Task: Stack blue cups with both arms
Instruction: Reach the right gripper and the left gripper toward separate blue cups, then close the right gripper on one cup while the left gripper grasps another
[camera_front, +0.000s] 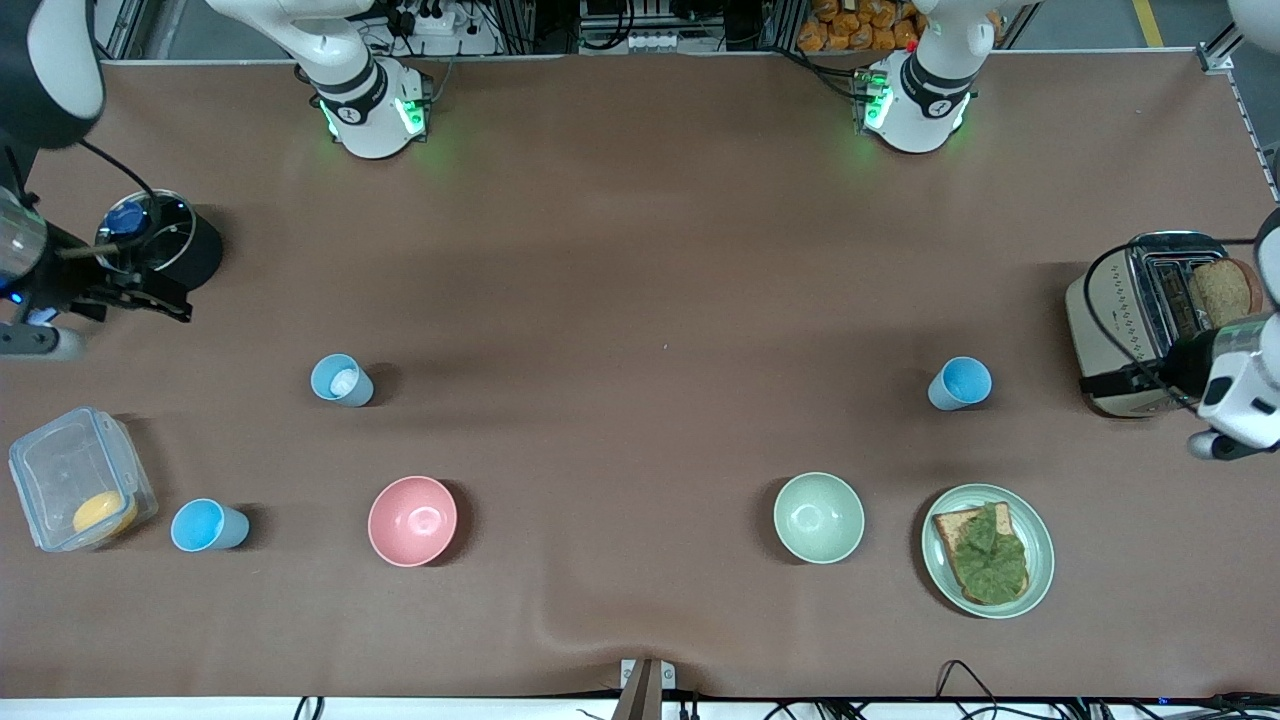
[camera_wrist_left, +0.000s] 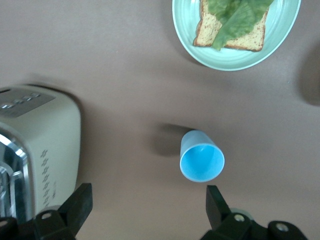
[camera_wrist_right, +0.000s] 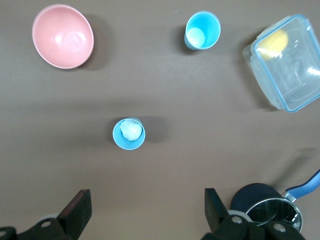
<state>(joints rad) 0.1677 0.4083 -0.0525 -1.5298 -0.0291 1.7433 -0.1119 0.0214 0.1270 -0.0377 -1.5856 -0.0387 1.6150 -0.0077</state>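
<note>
Item: blue cups, three, all upright and apart on the worktop (camera_front: 640, 250), none stacked.
- Cup A (camera_front: 342, 380): 9 o'clock on the front view's dial; paler, whitish inside.
- Cup B (camera_front: 208, 525): 8 o'clock, beside the clear box (camera_front: 80, 478); brighter blue.
- Cup C (camera_front: 960, 383): 3 o'clock, near the toaster (camera_front: 1130, 330); sky-blue, seemingly empty.

Step, as I judge it: the start, before any grasp.
- My left gripper (camera_wrist_left: 147, 196) hangs over the worktop between toaster and cup C, jaws wide, empty.
- My right gripper (camera_wrist_right: 145, 197) hangs by the pot (camera_front: 160, 245), jaws wide, empty.

Next move calls for: each gripper descending astride a rim, pinching gently; thin plastic likely tips easily.
</note>
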